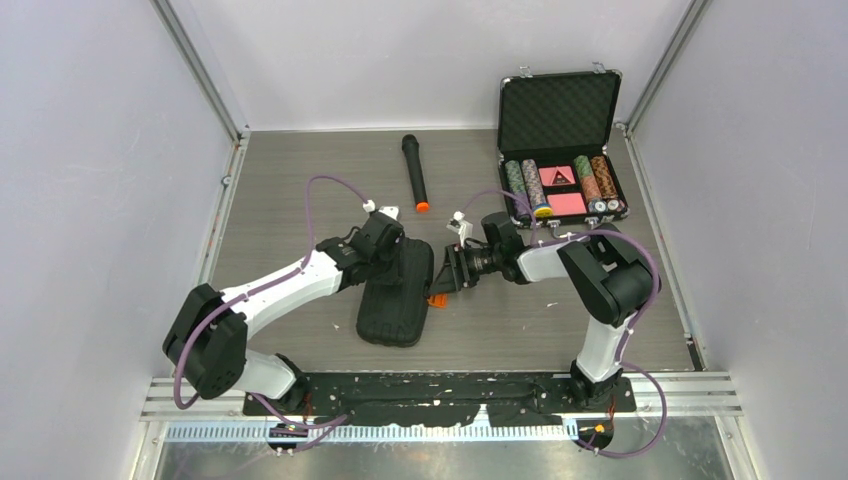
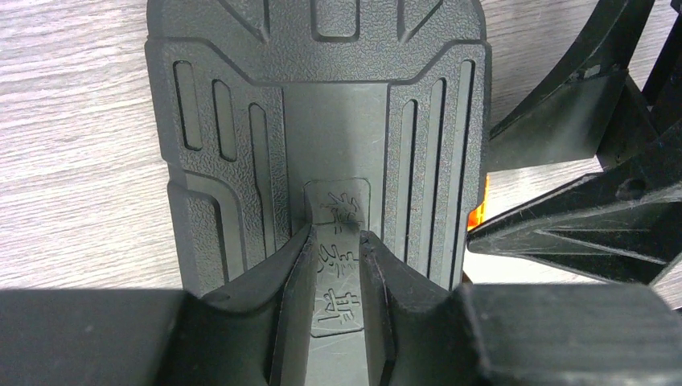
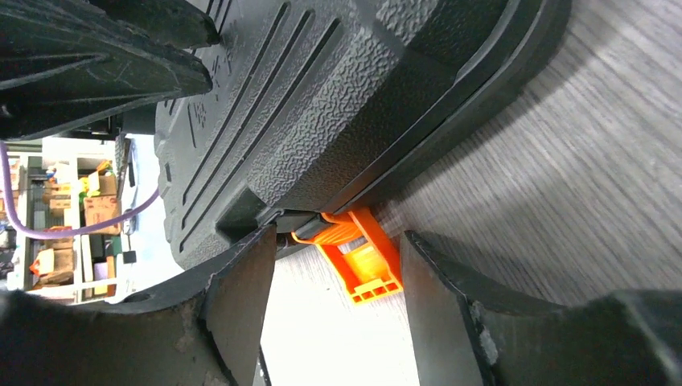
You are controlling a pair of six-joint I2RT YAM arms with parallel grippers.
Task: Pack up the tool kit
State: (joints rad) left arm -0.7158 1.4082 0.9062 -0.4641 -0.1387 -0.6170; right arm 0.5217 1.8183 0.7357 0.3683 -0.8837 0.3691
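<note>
The tool kit [image 1: 395, 295] is a black ribbed clamshell case lying closed on the table, with its orange latch [image 1: 437, 299] sticking out on its right side. My left gripper [image 1: 390, 247] rests on top of the case's far end; in the left wrist view [image 2: 336, 233] its jaws are nearly shut with a narrow gap over the lid [image 2: 322, 104] and hold nothing. My right gripper [image 1: 447, 270] is open beside the case [image 3: 322, 104], its fingers either side of the flipped-out latch [image 3: 362, 257] without touching it. The tools are hidden.
A black microphone [image 1: 415, 172] with an orange end lies at the back centre. An open metal-edged case of poker chips [image 1: 560, 150] stands at the back right. Enclosure walls border the table on the left, right and back.
</note>
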